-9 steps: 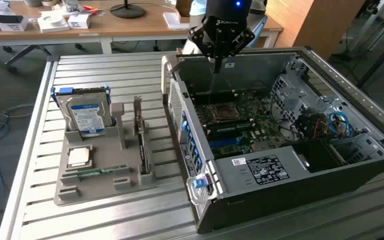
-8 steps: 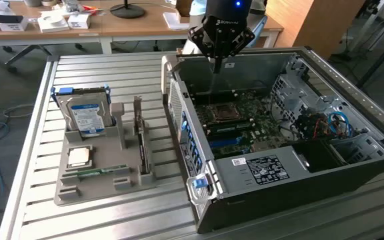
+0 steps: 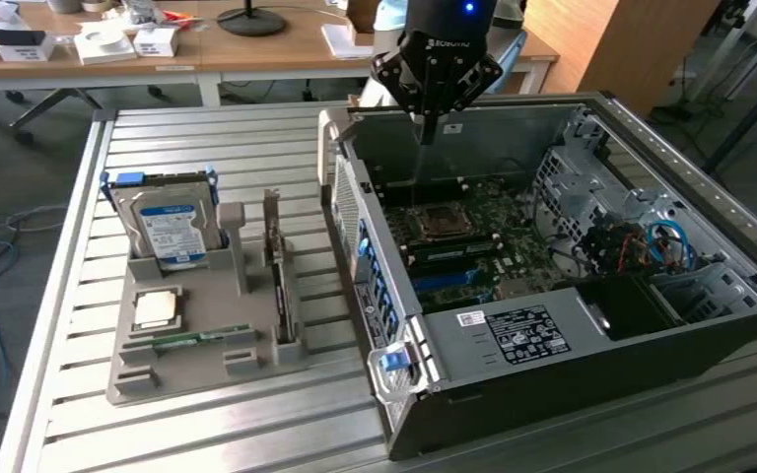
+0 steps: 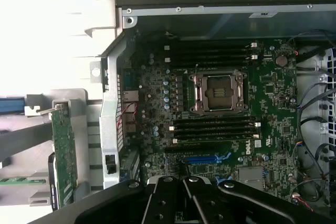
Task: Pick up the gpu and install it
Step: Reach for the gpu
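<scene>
**A:** What do the jaws have hold of?

**B:** Nothing. They are pressed together into 1 thin dark point. It hangs straight down over the open computer case (image 3: 497, 133), a box of bare grey sheet metal.

**A:** And under them?

**B:** A green motherboard (image 3: 484, 246), densely studded with small parts. It carries a square, metal-framed CPU socket (image 3: 434, 222) and long black memory slots beside it.

**A:** Where is the gpu?

**B:** The gpu (image 3: 273, 236) is outside the case and well apart from the jaws. It lies off to the exterior view's left of them and nearer that camera. It is a thin, flat, rectangular card standing on edge in a slot of a grey moulded holder (image 3: 194, 370). From the wrist view its face looks green, with a pale metal end piece.

**A:** What lies between them?

**B:** The case's perforated side wall. Beyond the card, farther again from the jaws, a silver hard drive (image 3: 169, 232) with a blue label stands upright in the same holder. The holder rests on a tabletop (image 3: 181, 138) of ribbed aluminium slats.
</scene>
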Motion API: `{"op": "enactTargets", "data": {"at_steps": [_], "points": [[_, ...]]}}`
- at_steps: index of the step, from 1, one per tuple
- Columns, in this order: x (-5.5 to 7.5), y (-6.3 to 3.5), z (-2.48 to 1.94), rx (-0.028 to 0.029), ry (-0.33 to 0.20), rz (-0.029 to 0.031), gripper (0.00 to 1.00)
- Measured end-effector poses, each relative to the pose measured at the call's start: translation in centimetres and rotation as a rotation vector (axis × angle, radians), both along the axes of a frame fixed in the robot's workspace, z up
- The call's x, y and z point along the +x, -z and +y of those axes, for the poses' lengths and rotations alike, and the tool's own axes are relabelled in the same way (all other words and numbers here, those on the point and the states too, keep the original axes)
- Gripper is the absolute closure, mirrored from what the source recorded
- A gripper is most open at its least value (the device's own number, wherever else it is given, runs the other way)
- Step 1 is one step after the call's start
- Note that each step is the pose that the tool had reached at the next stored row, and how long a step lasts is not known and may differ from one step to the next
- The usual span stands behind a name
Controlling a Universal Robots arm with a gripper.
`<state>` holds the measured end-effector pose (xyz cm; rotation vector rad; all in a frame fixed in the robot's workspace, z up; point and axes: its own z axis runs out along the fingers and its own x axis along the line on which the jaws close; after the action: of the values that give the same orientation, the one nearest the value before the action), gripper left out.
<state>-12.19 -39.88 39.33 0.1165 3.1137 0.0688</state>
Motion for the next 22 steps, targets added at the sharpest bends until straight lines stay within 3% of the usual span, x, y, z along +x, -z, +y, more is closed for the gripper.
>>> {"op": "enactTargets", "data": {"at_steps": [10,22], "points": [[-0.9,0.07,0.0,0.0,0.0,0.0001,0.89],[-3.3,0.12,0.0,0.0001,0.0,0.0,0.89]]}}
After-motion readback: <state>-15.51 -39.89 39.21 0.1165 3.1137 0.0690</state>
